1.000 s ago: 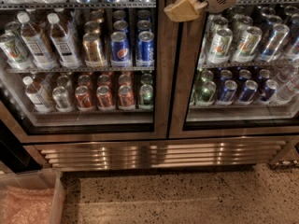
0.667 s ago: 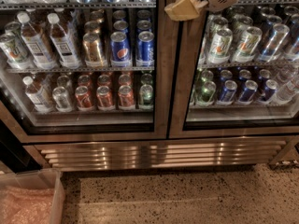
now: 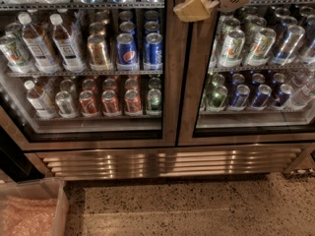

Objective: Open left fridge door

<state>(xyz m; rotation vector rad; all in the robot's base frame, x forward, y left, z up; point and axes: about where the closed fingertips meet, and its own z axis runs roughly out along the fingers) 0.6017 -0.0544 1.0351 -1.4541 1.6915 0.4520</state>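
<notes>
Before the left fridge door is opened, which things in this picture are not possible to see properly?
Left fridge door: in the camera view its top and upper hinge side are cut off by the picture's edges; no handle shows.
Gripper, at the top by the middle posts: its arm is cut off by the top edge; contact with the door is unclear.
Bin, lower left: cut off by the corner.

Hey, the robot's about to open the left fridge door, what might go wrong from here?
The gripper hangs high over the seam where both doors meet, so it might catch the right door instead of the left fridge door.
The bin on the floor lies in front of the left door's hinge side; a wide swing may meet it.
A jerky pull might topple the upright bottles behind the glass.
</notes>
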